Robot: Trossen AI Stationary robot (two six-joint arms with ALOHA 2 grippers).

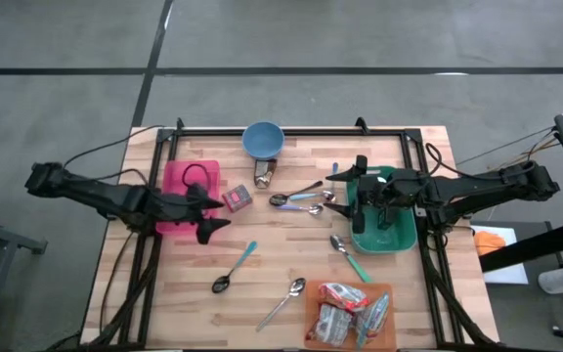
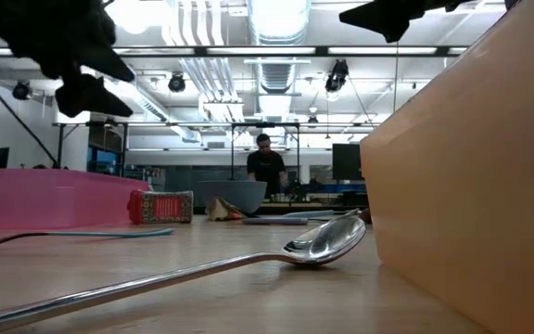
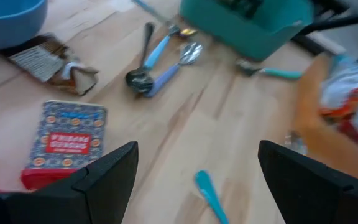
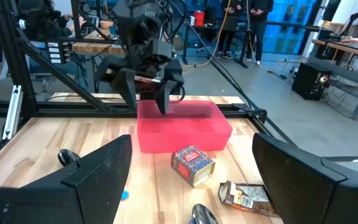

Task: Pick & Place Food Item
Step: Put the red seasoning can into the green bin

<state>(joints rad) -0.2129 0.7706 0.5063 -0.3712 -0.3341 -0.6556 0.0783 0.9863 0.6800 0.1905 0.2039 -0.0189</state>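
We see a smooth pale wood table (image 1: 291,264), shiny metal spoons (image 1: 283,301), a glossy pink plastic bin (image 1: 177,181) beside a printed paper box (image 1: 238,198), crinkly shiny wrappers (image 1: 345,311).

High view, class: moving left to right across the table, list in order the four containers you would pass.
Pink bin → blue bowl → orange tray → teal bin.
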